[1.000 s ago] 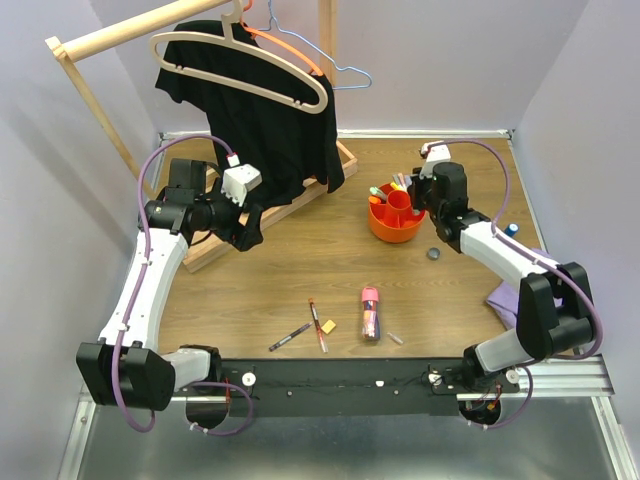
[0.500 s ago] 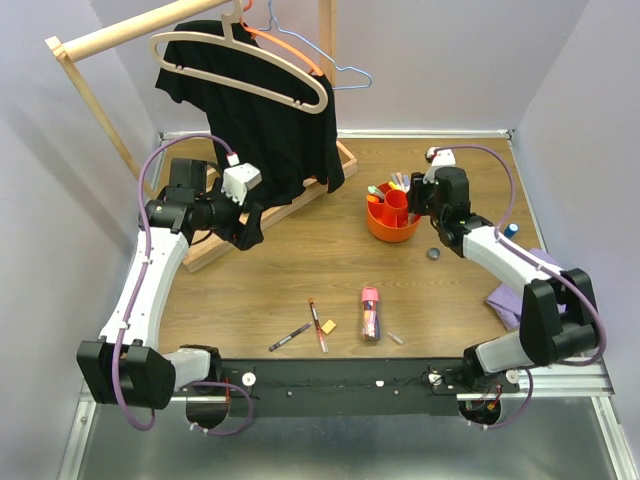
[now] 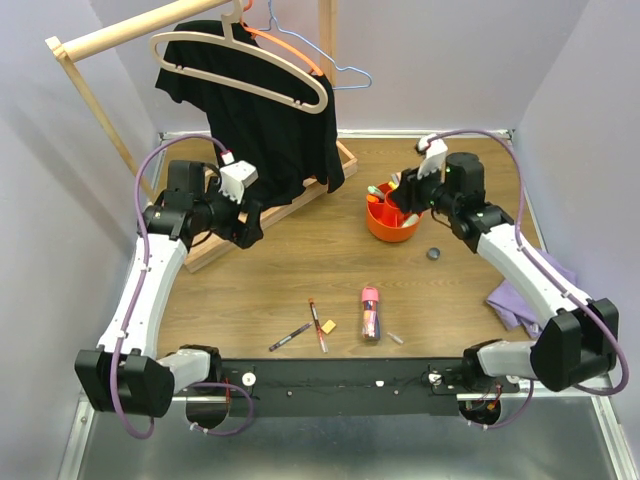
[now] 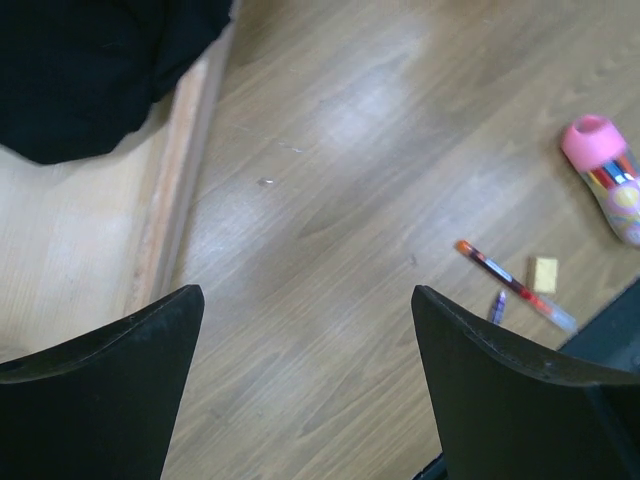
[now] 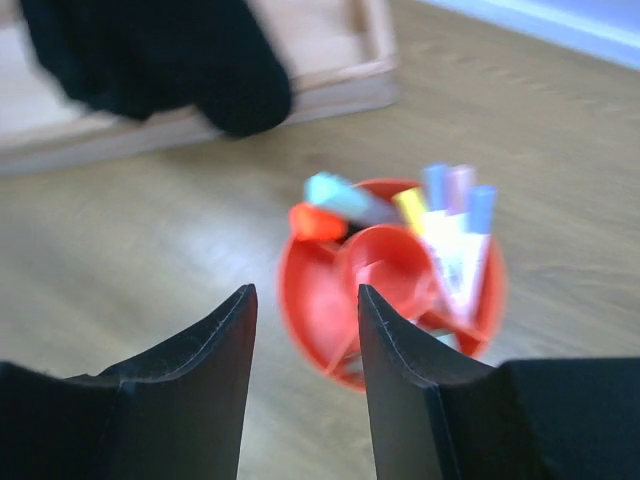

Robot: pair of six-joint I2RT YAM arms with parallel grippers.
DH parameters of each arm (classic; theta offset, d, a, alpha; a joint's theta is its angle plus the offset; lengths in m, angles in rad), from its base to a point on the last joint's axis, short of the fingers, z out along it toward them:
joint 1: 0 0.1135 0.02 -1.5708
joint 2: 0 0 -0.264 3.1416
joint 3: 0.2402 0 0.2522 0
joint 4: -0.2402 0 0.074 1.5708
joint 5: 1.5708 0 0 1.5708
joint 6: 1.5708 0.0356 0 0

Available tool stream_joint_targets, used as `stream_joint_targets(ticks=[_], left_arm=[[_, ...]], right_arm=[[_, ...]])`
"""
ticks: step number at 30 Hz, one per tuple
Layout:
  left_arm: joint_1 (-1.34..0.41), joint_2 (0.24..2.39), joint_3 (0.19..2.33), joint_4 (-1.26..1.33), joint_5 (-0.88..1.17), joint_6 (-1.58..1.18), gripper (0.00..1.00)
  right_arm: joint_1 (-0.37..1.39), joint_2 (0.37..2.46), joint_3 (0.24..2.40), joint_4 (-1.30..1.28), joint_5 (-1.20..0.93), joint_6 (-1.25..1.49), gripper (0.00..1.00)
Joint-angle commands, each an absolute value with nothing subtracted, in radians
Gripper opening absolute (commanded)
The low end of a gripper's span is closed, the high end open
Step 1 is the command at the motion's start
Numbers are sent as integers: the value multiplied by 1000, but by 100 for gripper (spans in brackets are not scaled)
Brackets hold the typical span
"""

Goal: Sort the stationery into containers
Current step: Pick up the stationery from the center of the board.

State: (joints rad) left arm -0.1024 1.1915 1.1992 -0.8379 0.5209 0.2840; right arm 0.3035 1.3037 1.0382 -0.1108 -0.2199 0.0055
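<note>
A wood-grain desk carries a round orange desk organiser toward its far right. A small dark cap sits near it on the right. Close to the front edge lie a stubby pink tube, an orange-tipped pen, a dark purple pen and a small yellow block. A purple cloth rests at the right edge, and a wooden rack base spans the far left.

Shows a round bright-orange plastic organiser far right on a brown wooden tabletop, coloured markers standing in it. Puts the right gripper well above its rim, the left gripper beside a black garment. Has a slim red pen, a dark pen and a stubby pink tube lying near the front edge.
</note>
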Motion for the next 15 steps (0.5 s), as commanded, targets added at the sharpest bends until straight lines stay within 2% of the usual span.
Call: stream_joint_targets(ticks=[1,3,5,6,10,15], left_arm=[[-94,1137,1148,-759,342,164,96],[-89,1114,1128,-750,267,158,96],[-83,1094,1098,-750,246,166,97],[-78,1074,1089,-752,241,166,97],[-66,1019,1045,-767,261,153,97],[-38,951,999,-778,273,141,97]], right_arm=[[373,1350,1035,-388,-468,-68,52],[481,1359,1026,-487,-609,-202,53],[573,1365,1034,-602,-696,-533,54],[666,1367,1025,-656,-690,-614,55],[810,1466,1064,-724,-649,-958,58],[914,1627,1140,-765,-597,-1133,60]])
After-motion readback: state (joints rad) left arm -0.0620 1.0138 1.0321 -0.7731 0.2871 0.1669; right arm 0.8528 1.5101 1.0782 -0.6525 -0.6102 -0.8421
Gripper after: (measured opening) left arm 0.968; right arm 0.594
